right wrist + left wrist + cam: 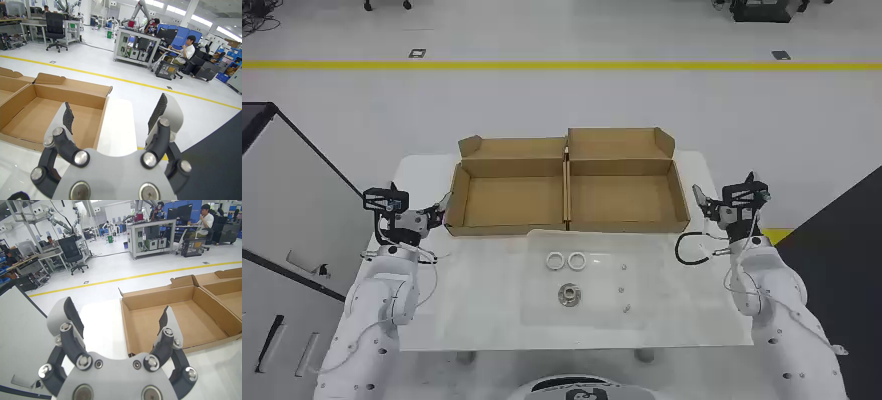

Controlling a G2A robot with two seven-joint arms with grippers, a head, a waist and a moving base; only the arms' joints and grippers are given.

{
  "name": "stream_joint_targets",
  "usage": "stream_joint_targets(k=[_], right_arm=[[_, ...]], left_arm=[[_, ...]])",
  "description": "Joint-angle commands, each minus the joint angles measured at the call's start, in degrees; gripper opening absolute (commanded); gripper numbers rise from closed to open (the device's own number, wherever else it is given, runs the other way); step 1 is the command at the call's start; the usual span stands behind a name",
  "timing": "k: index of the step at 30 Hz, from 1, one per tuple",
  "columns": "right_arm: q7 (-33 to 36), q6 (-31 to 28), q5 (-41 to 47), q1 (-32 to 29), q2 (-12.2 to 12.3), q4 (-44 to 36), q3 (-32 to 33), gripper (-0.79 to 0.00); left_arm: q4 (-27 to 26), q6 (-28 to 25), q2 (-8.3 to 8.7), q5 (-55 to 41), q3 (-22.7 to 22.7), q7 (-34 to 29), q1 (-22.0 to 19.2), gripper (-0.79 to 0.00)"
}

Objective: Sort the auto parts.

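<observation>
Left pincer (117,309) hangs above the surface (692,305) at its left edge, just outside the near corner of the left box (507,200). Its fingers are spread wide apart with nothing between them. Right pincer (115,102) takes the mirror position at the right edge, just beside the near outer corner of the right box (627,198), with its fingers likewise apart and empty. The two cardboard boxes stand side by side at the far half of the surface, sharing a middle wall, lids folded back. Both floors are bare. The parts lie on a translucent sheet (542,310) nearer the robot, between the arms and well apart from either pincer. Two white rings (556,261) lie flat just beside each other close to the boxes' front wall; whether they touch cannot be told. A metal flanged part (569,295) rests behind them toward the robot. Three small pieces (621,291) are scattered to its right, too small to identify. Judgement: sorting is at its first step, since no part is gripped and none is boxed. The next move calls for one arm to swing inward over the sheet and lower with its fingers astride a single part. The rings are thin and lie flat and close together, so the fingers should approach from the ring's free side to avoid nudging its neighbour. Which part belongs in which box cannot be told from the scene
</observation>
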Motion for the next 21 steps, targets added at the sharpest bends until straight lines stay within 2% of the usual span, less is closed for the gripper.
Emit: stream_joint_targets(k=[1,11,15,21], right_arm=[[0.0,0.0,0.0,0.0,0.0,0.0,0.0,-0.001],[-1.0,-0.6,-1.9,-1.3,0.2,-3.1,2.0,0.0],[0.5,-6.9,-2.6,-3.4,0.8,-7.5,6.2,0.0],[8.1,-22.2,-3.7,-4.6,2.1,-15.0,13.3,0.0]], left_arm=[[0.0,0.0,0.0,0.0,0.0,0.0,0.0,0.0],[0.0,0.0,0.0,0.0,0.0,0.0,0.0,0.0],[0.0,0.0,0.0,0.0,0.0,0.0,0.0,0.0],[0.0,0.0,0.0,0.0,0.0,0.0,0.0,0.0]])
